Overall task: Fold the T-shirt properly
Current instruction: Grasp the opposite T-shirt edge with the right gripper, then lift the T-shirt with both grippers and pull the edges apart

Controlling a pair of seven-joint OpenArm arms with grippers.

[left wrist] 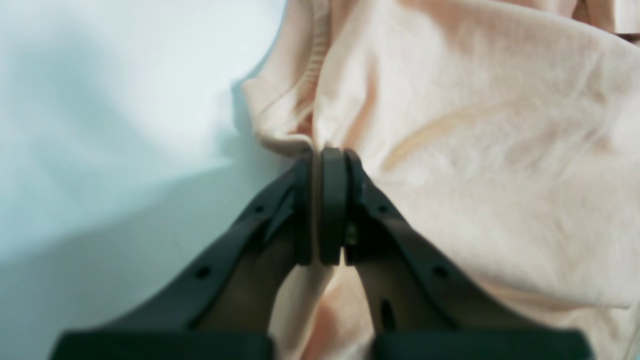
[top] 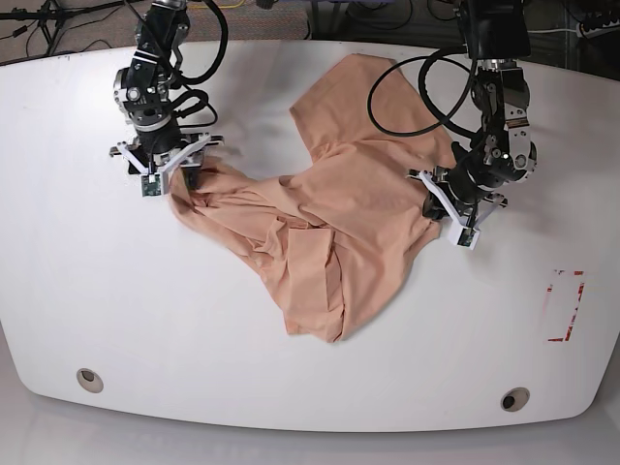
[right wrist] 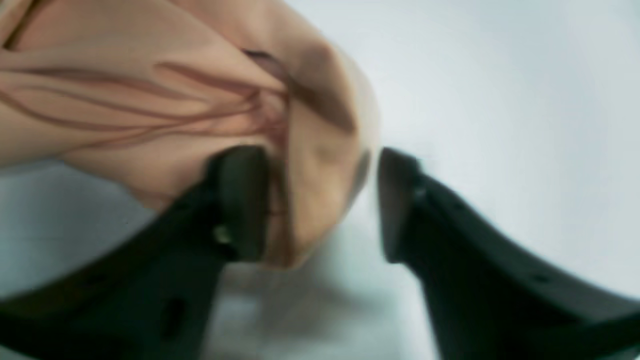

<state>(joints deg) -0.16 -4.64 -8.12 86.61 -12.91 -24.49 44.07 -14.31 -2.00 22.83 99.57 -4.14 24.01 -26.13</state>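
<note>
The peach T-shirt [top: 329, 232] lies crumpled and partly folded over itself in the middle of the white table [top: 77, 281]. At the shirt's right edge in the base view, my left gripper [top: 444, 206] is shut on a pinch of its fabric. The left wrist view shows the cloth [left wrist: 475, 150] squeezed between the closed pads of the left gripper [left wrist: 327, 155]. At the shirt's left corner, my right gripper [top: 179, 179] straddles a bunched fold [right wrist: 310, 165]. The jaws of the right gripper [right wrist: 320, 167] stand apart, with one finger [right wrist: 240, 200] against the cloth.
A red rectangular marking [top: 564, 305] sits on the table at the right. Two round holes [top: 89, 380] [top: 514, 398] lie near the front edge. Black cables [top: 417, 97] loop over the shirt's far part behind the left arm.
</note>
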